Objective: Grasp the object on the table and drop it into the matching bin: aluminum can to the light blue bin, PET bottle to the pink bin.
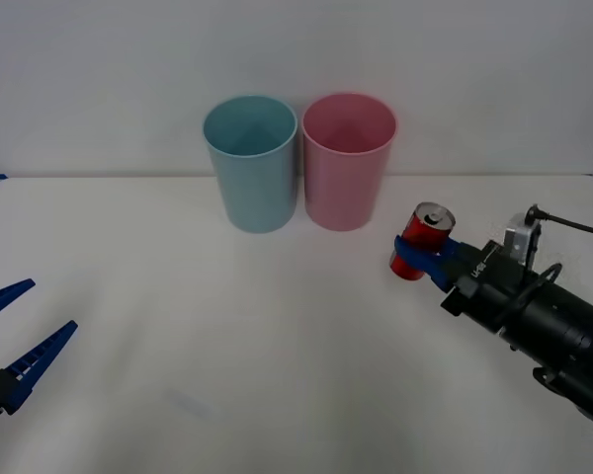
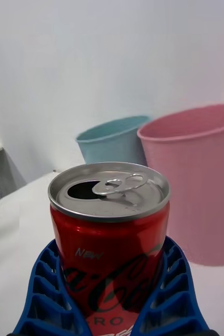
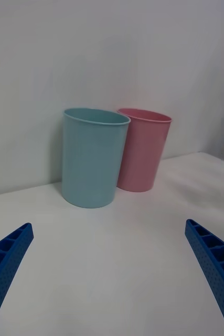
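The red aluminum can (image 1: 424, 240) with its silver top is upright in my right gripper (image 1: 416, 259), whose blue fingers are shut around its body, right of the pink bin (image 1: 348, 160). In the right wrist view the can (image 2: 112, 247) sits between the ribbed fingers (image 2: 43, 294), with the pink bin (image 2: 195, 178) and the light blue bin (image 2: 112, 139) behind it. The light blue bin (image 1: 251, 162) stands just left of the pink one at the back of the white table (image 1: 227, 336). My left gripper (image 1: 10, 336) hangs open at the front left.
The two bins (image 3: 93, 156) (image 3: 142, 149) stand side by side near the table's back edge, close to a plain white wall. A black cable (image 1: 573, 225) loops off my right wrist. Open tabletop lies between the arms.
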Robot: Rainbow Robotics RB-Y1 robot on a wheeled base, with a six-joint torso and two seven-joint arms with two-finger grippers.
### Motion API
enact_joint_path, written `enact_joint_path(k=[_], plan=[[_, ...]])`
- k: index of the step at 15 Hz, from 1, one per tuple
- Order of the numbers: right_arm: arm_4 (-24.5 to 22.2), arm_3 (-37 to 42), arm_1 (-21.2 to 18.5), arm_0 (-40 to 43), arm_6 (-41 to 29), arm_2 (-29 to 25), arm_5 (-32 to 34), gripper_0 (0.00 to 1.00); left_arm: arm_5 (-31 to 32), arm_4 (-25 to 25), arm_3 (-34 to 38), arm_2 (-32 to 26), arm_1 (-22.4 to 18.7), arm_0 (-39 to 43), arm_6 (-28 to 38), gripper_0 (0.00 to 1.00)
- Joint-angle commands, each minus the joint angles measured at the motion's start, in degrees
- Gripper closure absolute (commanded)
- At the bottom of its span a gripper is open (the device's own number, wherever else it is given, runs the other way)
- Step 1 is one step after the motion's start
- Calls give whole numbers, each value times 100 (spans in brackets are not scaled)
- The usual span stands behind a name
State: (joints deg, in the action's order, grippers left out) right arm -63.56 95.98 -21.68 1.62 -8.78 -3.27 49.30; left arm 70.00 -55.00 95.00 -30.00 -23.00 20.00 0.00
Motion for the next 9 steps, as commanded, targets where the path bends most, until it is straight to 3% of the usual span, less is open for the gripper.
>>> enact_joint_path(k=[1, 5, 9], plan=[[54, 122, -38, -276, -256, 28, 9, 100, 0, 0, 0, 0, 0, 0, 0, 0], [203, 140, -153, -847, -431, 195, -140, 100, 0, 0, 0, 0, 0, 0, 0, 0], [423, 140, -469, -1445, -546, 696, -720, 100, 0, 0, 0, 0, 0, 0, 0, 0]])
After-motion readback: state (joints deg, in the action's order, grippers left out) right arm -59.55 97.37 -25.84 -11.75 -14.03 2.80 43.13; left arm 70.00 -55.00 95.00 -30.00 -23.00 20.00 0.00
